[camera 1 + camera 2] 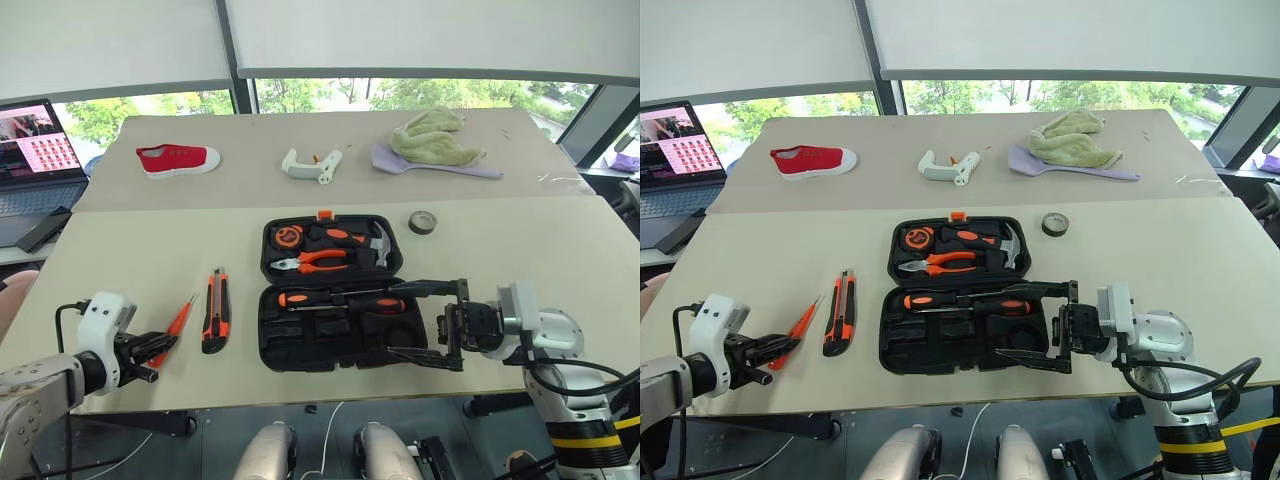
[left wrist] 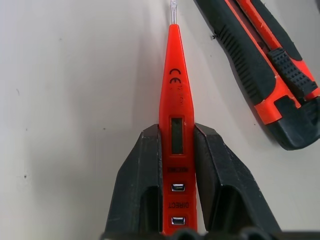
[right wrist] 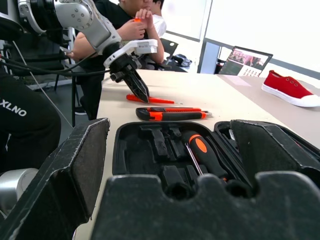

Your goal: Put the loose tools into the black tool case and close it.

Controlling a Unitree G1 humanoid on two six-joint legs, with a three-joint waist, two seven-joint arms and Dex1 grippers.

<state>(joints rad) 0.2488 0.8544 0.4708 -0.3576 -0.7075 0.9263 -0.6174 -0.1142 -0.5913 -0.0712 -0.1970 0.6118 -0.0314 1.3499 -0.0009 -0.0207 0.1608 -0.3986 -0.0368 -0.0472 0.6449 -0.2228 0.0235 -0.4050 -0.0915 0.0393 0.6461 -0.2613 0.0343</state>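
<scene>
Nearest to us are our two grippers, at the front edge of the table [image 1: 120, 240]. The left gripper [image 2: 175, 150] has its two black fingers [image 2: 137, 190] pressed against both sides of the one slim orange tester screwdriver [image 2: 175, 107], which lies flat on the table with its metal tip pointing away; the tip is cut off at the frame edge in the left wrist view. The right gripper [image 1: 432, 322] points sideways toward the tool case [image 1: 332, 290], its fingers spread wide and holding nothing; the lower finger overlaps the case's near right corner, and we cannot tell whether it touches.

Just beside the tester lies one orange-black utility knife [image 1: 215, 311], apart from it and between it and the case. The one black case lies open. In its near half we count two black-and-orange screwdrivers [image 1: 340, 299] side by side; the slots in front of them look dark and we cannot make out their contents. In its far half sit one pair of orange-handled pliers [image 1: 312, 262], one hammer [image 1: 378, 243] and one round tape measure [image 1: 288, 236], with a small orange latch [image 1: 324, 213] on the far edge.

Behind the case's right corner, on the table, is one small dark tape roll [image 1: 422, 221].

On the second table farther back we count one red shoe [image 1: 177, 159], one white plastic part [image 1: 311, 165] and one crumpled greenish cloth [image 1: 435, 139] lying on a lilac item that it partly hides. A laptop [image 1: 35, 160] is cut off at the left edge.
</scene>
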